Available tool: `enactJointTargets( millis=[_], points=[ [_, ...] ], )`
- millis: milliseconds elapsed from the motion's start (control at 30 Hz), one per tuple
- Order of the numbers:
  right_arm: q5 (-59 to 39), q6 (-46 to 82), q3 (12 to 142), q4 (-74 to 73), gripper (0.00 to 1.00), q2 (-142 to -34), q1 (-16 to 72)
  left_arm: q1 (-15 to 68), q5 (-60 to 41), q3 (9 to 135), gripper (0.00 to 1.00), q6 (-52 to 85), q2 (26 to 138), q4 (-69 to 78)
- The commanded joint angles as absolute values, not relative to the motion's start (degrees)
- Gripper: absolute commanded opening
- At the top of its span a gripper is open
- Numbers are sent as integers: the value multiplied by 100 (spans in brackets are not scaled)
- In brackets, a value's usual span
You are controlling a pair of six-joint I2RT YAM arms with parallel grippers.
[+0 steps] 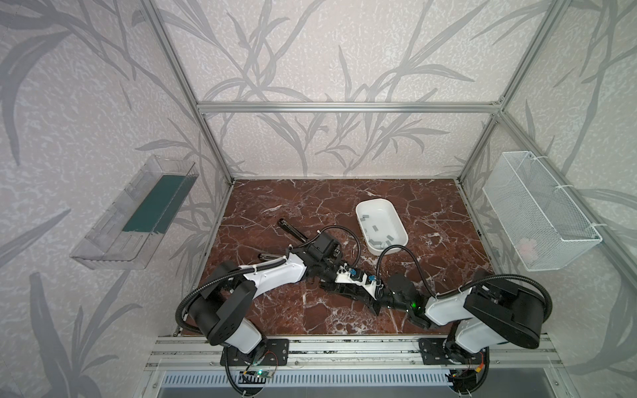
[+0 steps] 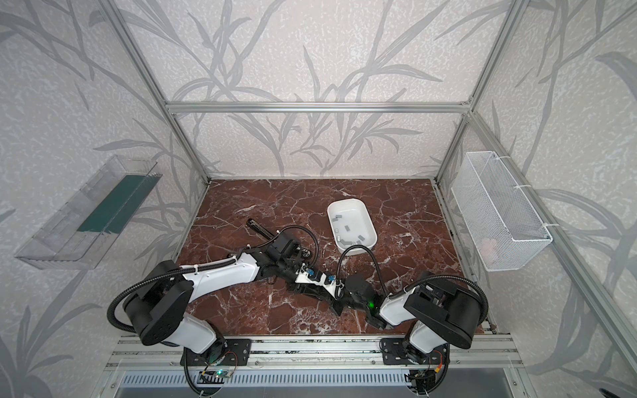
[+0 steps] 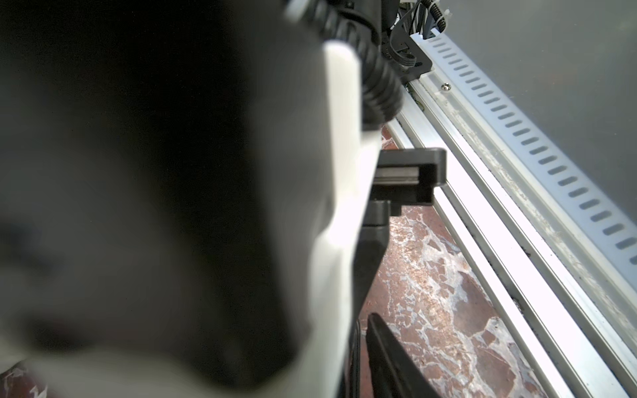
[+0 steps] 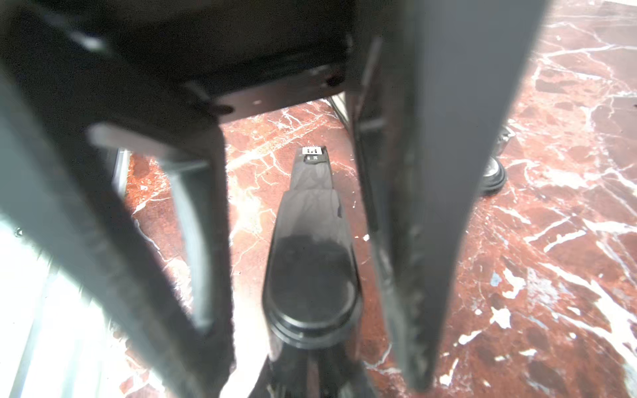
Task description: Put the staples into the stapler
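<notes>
Inside one white tray (image 1: 382, 214): about six loose staples (image 1: 364, 217).

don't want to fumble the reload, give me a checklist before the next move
1. Stapler held: ok, right gripper shut on its rounded end.
2. Left gripper free: ok, fingers apart either side of the stapler, gripping nothing visible.
3. Staples ready: ok, several strips in the white tray.
4. Stapler open for loading: cannot tell.
5. Grippers clear of each other: not ok, they overlap in both top views.
</notes>
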State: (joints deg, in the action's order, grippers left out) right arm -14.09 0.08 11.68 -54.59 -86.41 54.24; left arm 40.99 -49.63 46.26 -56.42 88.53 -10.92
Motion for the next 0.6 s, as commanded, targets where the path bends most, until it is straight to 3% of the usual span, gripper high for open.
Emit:
enactJointTargets(
  millis=[0,567],
  points=[
    [-1407,-113,1254,-5801,3,-8370,5474,4078,-4982,4684,48,-5696,8995,-1293],
    [-1424,-106,1251,-5838,3,-8282,5480,4043,-4927,4746,52,-5894,9165,-1532]
  ],
)
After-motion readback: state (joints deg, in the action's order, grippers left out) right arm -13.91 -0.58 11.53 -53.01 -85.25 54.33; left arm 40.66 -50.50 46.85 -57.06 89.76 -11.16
